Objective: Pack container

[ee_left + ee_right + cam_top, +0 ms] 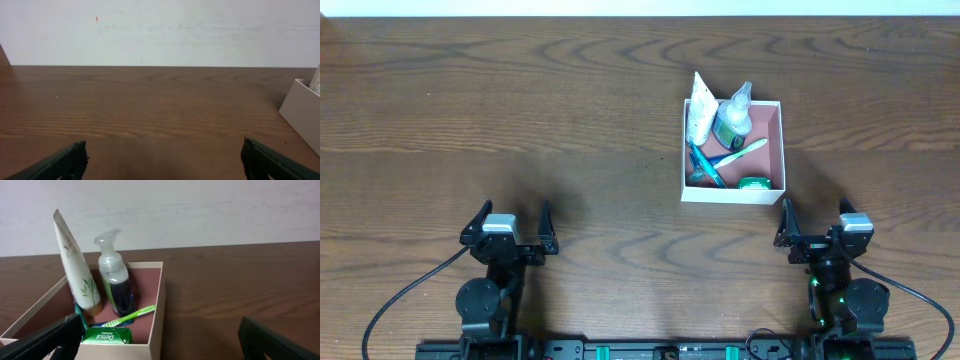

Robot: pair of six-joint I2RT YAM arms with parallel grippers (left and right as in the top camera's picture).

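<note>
- The container [732,194] sits on the table [520,100], right of centre and just ahead of the right gripper [816,214].
- It is square, shallow and open-topped, with thin white walls and a dusty pink floor.
- A white tube [700,112] and a pump bottle [732,118] stand inside it, and a green toothbrush [748,152] and a green soap packet [753,184] lie beside them.
- The right gripper and the left gripper [515,212] both have their fingers spread wide and hold nothing.

The setting is a robot laboratory: wood-grain counter [520,120], plain white wall [200,30], left arm [488,290] and right arm [842,295] mounted at its edge.
</note>
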